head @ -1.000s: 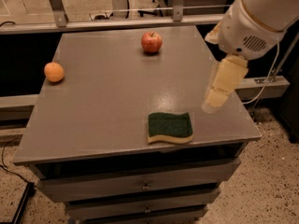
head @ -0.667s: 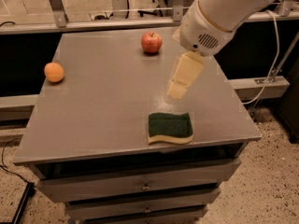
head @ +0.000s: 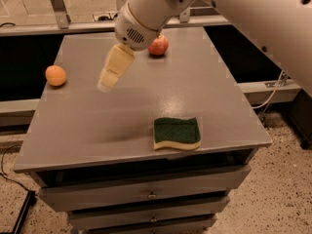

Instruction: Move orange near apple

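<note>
Gripper [head: 106, 84]: cream-coloured, pointing down and to the left over the left half of the table top; nothing held in it; whether the jaws are spread or pressed together cannot be told from this angle; the tip is well above the surface, not touching it.

Above the gripper, a round white wrist housing [head: 139, 26] with a small vent grille; from it the thick white arm [head: 243, 11] runs up and off to the upper right.

Orange [head: 55, 75]: sits on the table near its left edge, alone, to the left of the gripper and apart from it.

Apple [head: 158, 46]: red, at the far side of the top, about mid-width; its upper left edge is covered by the wrist housing; well apart from the orange, with the gripper lying between the two in this view.

Sponge [head: 176, 133]: green scouring face up, yellow foam beneath, flat on the near right part of the top, close to the front edge; well apart from both fruits.

Table [head: 219, 96]: grey flat top; stacked drawers [head: 152, 195] below the front edge.

Speckled floor [head: 278, 189] to the right; pale cable [head: 274, 92] hanging beside the table's right side.
</note>
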